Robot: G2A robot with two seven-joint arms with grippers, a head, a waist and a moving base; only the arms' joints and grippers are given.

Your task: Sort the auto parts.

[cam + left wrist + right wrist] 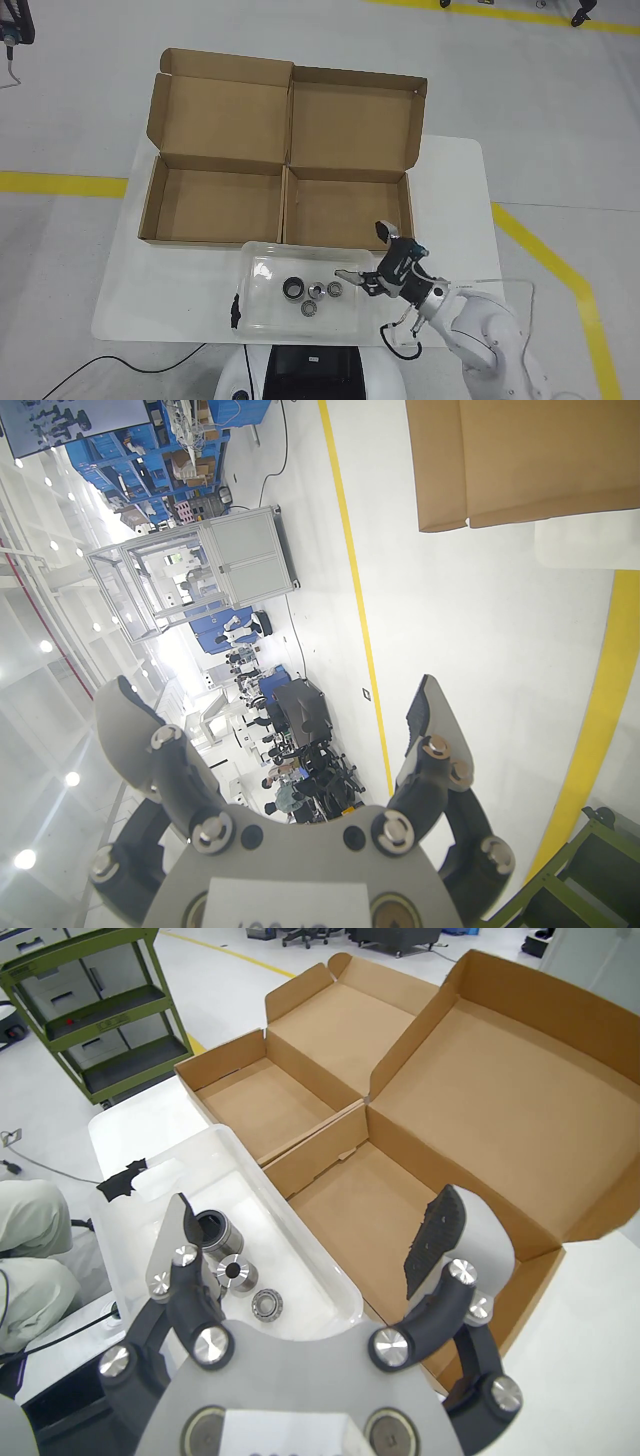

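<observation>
Several metal parts lie in a clear plastic tray [262, 300] at the table's front edge. Among them are a dark ring-shaped bearing [293, 289] [222, 1228], a silver bushing [236, 1274] and a small roller bearing [335, 288] [267, 1304]. My right gripper [365, 255] [315, 1198] hangs open over the tray's right end, one finger above the parts and the other toward the box, holding nothing. My left gripper [274, 685] is open and empty, raised and facing out over the floor beside the table.
Two open, empty cardboard boxes stand side by side behind the tray, the left box [220, 205] [260, 1098] and the right box [345, 212] [380, 1208], lids folded back. Black tape [233, 310] marks the tray's left end. A green cart [100, 1018] stands off the table.
</observation>
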